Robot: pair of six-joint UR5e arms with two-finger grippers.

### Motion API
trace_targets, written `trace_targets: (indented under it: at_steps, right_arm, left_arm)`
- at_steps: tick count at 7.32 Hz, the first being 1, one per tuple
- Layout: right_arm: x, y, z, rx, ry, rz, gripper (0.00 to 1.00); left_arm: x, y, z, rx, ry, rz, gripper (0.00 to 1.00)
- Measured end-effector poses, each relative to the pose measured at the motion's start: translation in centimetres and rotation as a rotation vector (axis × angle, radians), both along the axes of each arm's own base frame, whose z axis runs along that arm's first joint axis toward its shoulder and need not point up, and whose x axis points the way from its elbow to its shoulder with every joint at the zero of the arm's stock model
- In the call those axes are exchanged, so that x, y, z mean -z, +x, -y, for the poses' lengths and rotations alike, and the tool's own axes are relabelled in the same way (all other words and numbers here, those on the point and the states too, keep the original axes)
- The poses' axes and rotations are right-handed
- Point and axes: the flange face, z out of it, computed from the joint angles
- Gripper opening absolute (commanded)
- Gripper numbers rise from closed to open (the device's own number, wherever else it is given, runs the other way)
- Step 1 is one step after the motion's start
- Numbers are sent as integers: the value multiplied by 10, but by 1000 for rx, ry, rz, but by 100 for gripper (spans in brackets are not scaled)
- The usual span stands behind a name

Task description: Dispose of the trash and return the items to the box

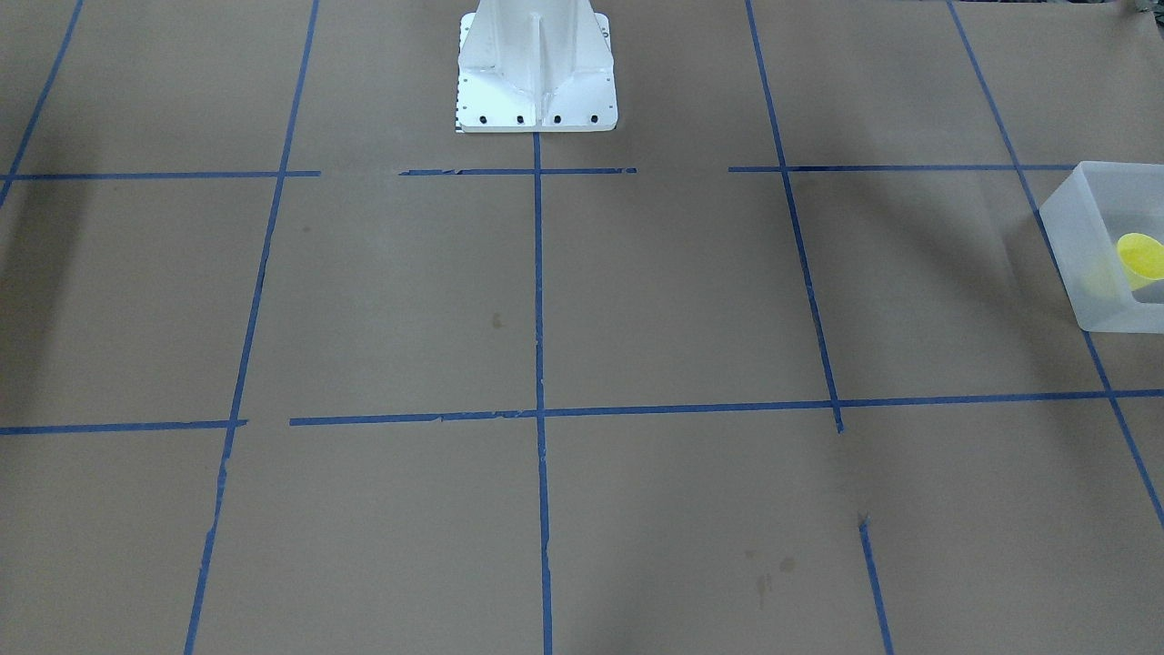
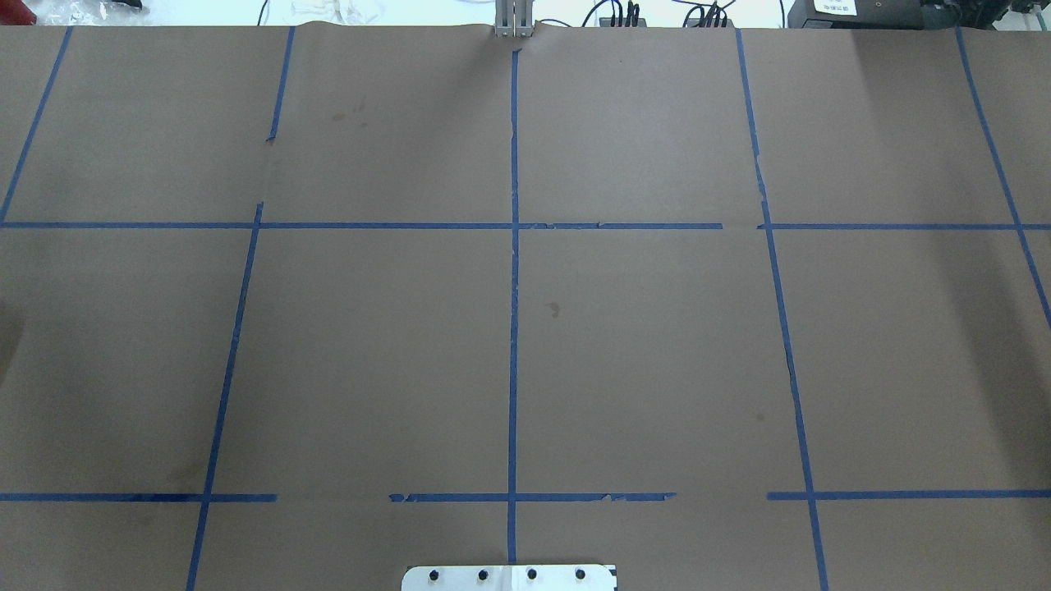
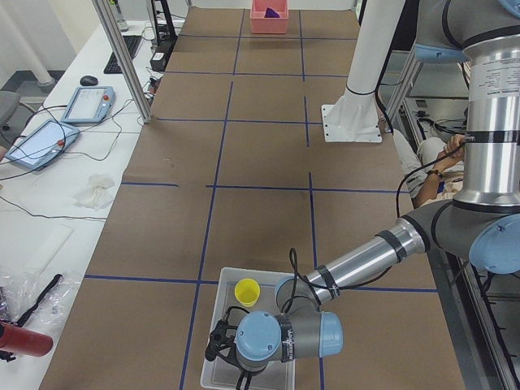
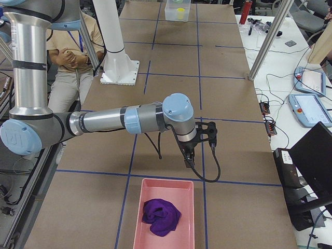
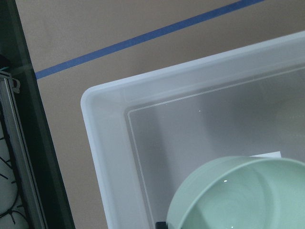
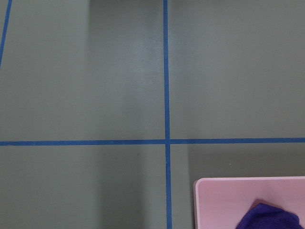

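Observation:
The frosted-white box (image 3: pixel 213 325) stands at the table's left end and also shows in the front view (image 1: pixel 1082 273). The yellow cup (image 3: pixel 247 291) stands upright inside it, as the front view (image 1: pixel 1141 256) shows too. My left gripper (image 3: pixel 233 370) points down into the box, and it is shut. The left wrist view shows the mint-green bowl (image 5: pixel 238 195) close below the camera, over the box's floor near a corner (image 5: pixel 95 124). My right gripper (image 4: pixel 189 162) hangs above the table beside a pink tray; I cannot tell its state.
A pink tray (image 4: pixel 155 192) with a purple cloth (image 4: pixel 162 217) sits at the table's right end, and its corner shows in the right wrist view (image 6: pixel 228 200). The white robot pedestal (image 1: pixel 536 73) stands at the table's edge. Operators' tablets and cables lie on a side bench (image 3: pixel 49 138).

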Motion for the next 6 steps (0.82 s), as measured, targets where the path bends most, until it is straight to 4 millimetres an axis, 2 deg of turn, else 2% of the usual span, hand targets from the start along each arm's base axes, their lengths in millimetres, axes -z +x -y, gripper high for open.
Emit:
trace_targets:
  at_steps: [1,2,3,4,5,6]
  right_arm:
    - [5,-8,1,0,-10,20,100]
    - [12,-17,3,-4,-24,39,100]
    - [16,-22,3,-6,-31,51,100]
    - [18,-26,4,-3,-34,57,100]
    - [19,-30,4,4,-35,62,100]
    - [19,-32,5,9,-36,69,100]
  left_arm:
    - [-6,11,0,-16,2,-14,77]
    - [-8,21,1,-30,8,-24,100]
    - [-5,26,6,-34,15,-34,100]
    - [11,27,18,-10,26,-40,100]
    - [48,27,39,47,46,-45,100]
    - [97,34,61,93,72,-55,100]
